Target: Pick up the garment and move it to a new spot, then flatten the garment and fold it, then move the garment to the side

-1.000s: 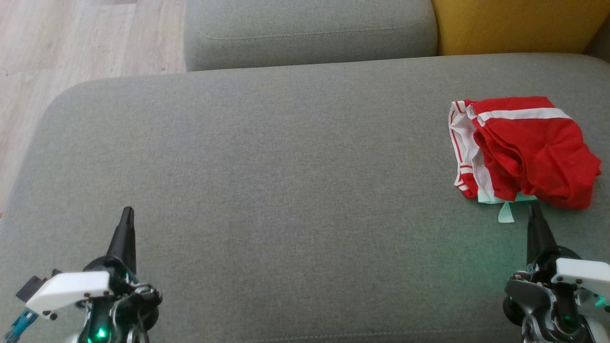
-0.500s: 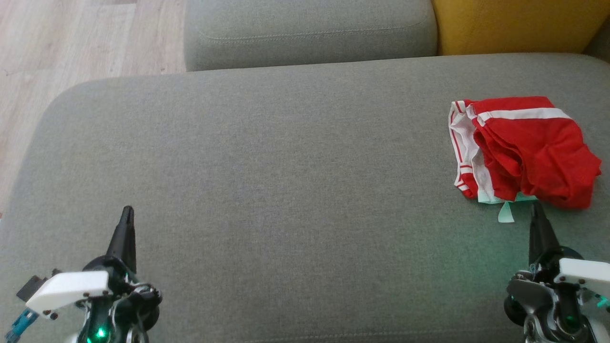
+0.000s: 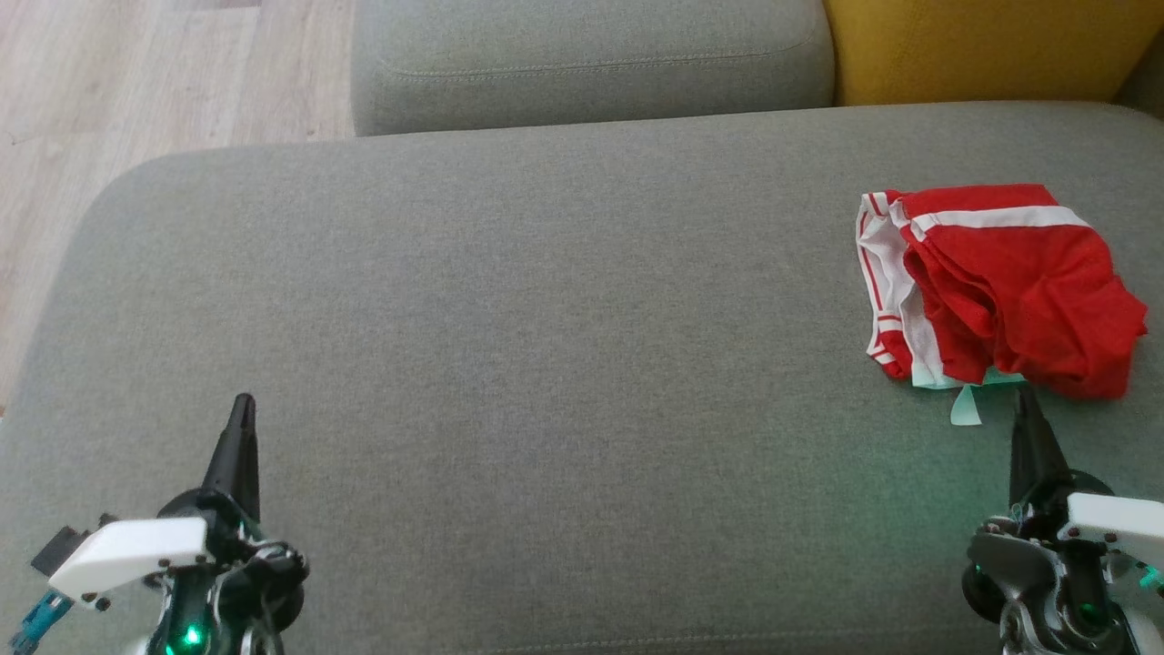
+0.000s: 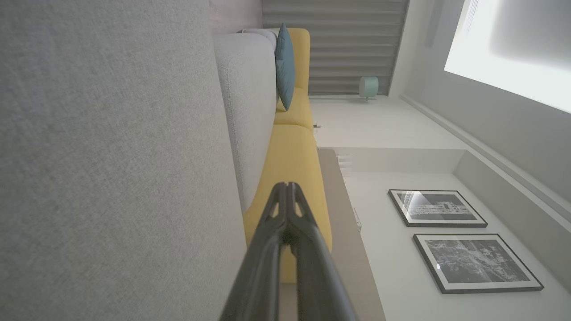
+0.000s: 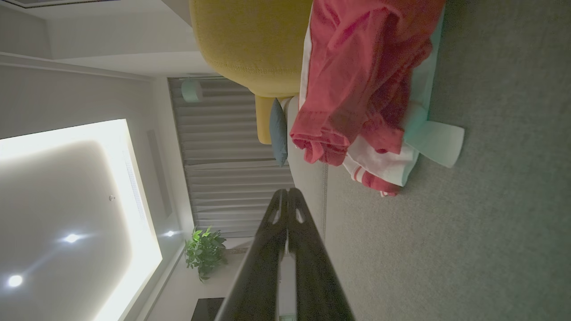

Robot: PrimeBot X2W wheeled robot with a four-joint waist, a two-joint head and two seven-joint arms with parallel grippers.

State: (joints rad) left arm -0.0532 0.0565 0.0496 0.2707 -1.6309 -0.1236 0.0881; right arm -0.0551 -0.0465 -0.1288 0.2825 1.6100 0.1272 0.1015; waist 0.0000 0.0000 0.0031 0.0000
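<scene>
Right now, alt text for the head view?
A loosely folded red garment with white stripes lies at the right of a grey sofa seat. Both hands are shut near the bottom edge: the right hand points at the garment's near edge, close to it, and the left hand is far off at lower left.

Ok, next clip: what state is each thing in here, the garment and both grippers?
garment, folded into a rough bundle on the grey cushion, not held.
left gripper, shut, empty, over the cushion far from the garment.
right gripper, shut, empty, tip just short of the garment's near edge.
grey cushion, carrying the garment near its right side.
</scene>
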